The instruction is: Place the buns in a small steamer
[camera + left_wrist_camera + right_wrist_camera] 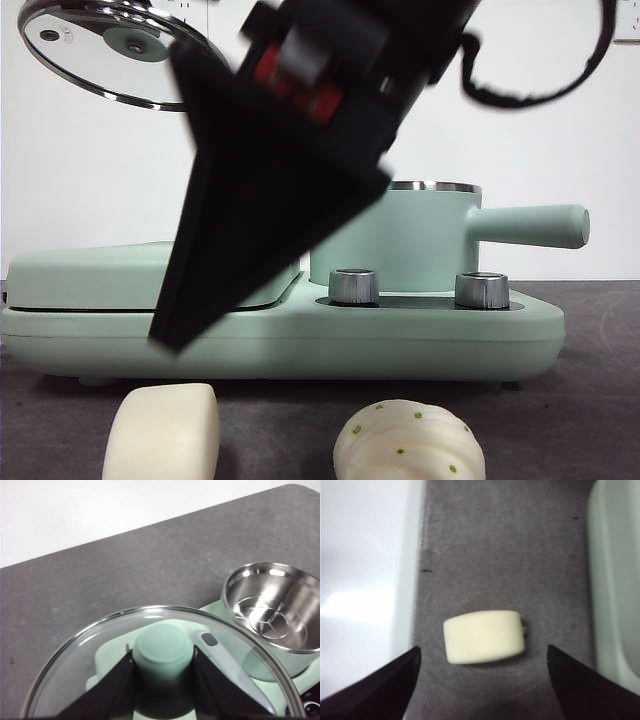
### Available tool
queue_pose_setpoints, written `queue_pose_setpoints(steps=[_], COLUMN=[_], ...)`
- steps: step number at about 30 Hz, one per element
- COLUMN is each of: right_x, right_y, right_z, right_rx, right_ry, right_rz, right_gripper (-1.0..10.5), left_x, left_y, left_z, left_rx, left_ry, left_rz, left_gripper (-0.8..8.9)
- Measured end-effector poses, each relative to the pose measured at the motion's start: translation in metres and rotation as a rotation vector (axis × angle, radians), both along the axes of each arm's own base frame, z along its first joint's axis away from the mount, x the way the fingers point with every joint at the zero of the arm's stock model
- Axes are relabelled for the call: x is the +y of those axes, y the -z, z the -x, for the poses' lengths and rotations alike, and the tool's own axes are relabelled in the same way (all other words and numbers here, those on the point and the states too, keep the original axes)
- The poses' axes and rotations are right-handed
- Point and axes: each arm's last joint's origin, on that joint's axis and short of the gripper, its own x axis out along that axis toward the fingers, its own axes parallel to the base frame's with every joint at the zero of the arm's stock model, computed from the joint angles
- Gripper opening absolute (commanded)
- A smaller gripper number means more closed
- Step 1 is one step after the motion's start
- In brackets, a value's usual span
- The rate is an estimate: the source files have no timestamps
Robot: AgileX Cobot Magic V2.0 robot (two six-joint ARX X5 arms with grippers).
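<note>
Grey tabletop: left gripper (162, 667) clamps lid (150, 650) clear of steamer (272, 610); my right gripper (482, 680), jaws apart, should centre over plain bun (484, 636), descend squarely, close gently.

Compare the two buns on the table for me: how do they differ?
The plain bun is a smooth, blocky, cream piece; the pleated bun is rounded, swirled and flecked with green. The right tool, open, hangs above the plain bun; nothing is over the pleated bun. Both lie on the dark table, outside the steamer.
</note>
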Motion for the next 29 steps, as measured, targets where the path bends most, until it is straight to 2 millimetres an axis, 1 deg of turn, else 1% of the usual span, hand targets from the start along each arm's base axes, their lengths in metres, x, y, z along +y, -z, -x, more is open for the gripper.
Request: queue_pose_setpoints(steps=[4,15,17,20,22,29], right_x=[0.007,0.023,0.024,0.026,0.025,0.024], right_y=[0.015,0.041,0.043,0.044,0.044,0.043], right_z=[0.001,-0.003,-0.003,-0.004,-0.004,-0.003], right_rx=[0.021,0.025,0.024,0.020,0.012,-0.001], right_ry=[-0.017,-0.029,-0.030,-0.026,-0.021,0.002], right_rz=[0.041,0.063,0.064,0.068,0.072,0.104], right_gripper=[4.0,4.0,4.0,3.1,2.7,2.7], left_x=[0.002,0.006,0.008,0.009,0.009,0.009], left_y=[0.000,0.000,0.000,0.000,0.000,0.000], left_z=[-0.001,-0.003,-0.003,-0.003,-0.003,-0.003], left_rx=[-0.005,-0.009,-0.009,-0.009,-0.009,-0.009], left_ry=[-0.006,-0.022,-0.027,-0.032,-0.032,-0.032], left_rz=[-0.010,-0.018,-0.018,-0.018,-0.018,-0.018], left_gripper=[0.10,0.10,0.10,0.10,0.10,0.10])
